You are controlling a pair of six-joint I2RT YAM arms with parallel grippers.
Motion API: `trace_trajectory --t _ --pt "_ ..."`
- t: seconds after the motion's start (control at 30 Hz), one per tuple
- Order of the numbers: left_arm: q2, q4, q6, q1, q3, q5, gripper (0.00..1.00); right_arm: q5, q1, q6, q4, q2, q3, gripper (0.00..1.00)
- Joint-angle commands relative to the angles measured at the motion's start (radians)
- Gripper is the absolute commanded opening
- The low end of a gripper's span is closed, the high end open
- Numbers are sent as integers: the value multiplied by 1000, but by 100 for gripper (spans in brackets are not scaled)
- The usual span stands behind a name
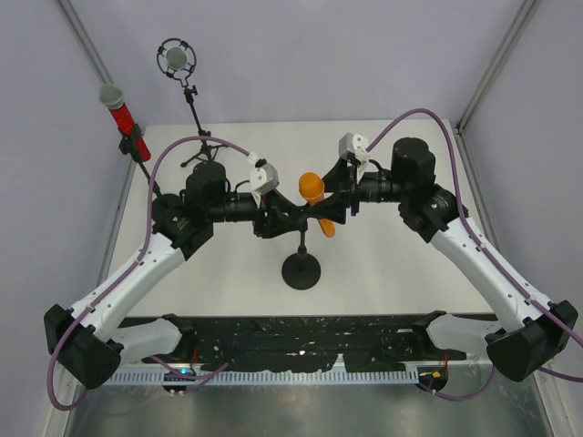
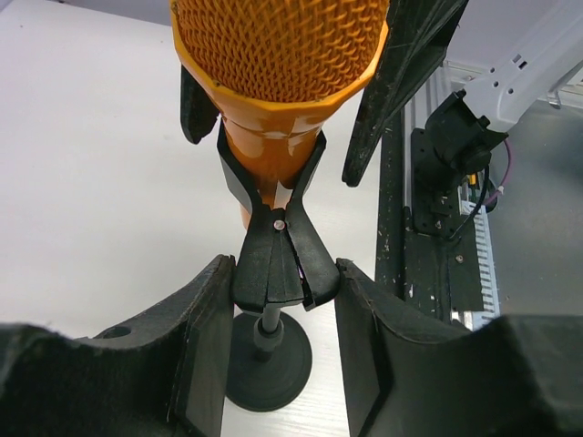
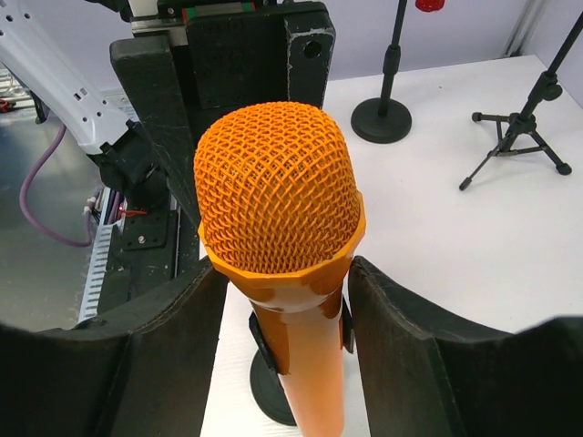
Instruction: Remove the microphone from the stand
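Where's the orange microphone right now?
Top view, middle of the table: the orange microphone sits clipped on the black stand, the left gripper flanking the clip and the right gripper flanking the microphone just below its head.

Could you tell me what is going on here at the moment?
Both arms meet at the orange microphone, which sits clipped on its stand. The left gripper straddles the clip; the right gripper straddles the microphone's body just below the head. The left grips the clip; whether the right grips yet is unclear. The microphone is not yet out.
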Motion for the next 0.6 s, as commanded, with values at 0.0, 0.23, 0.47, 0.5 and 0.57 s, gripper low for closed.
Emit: trace_trajectory --t 0.0,0.23,0.47,0.5,0.57 --pt "-29 53 -7 -3 12 -4 36 -11 6 -6 54 -22 4 59" --pt "-46 56 3 6 -8 13 37 3 7 8 74 -28 -6 50" --pt "-55 65 -6 9 -13 72 32 -1 9 17 89 -30 -13 41" --pt "-57 69 -6 12 -14 78 30 -4 9 17 89 -30 -14 40" --pt "-57 74 -12 14 -17 79 27 -17 11 18 92 -32 -16 38"
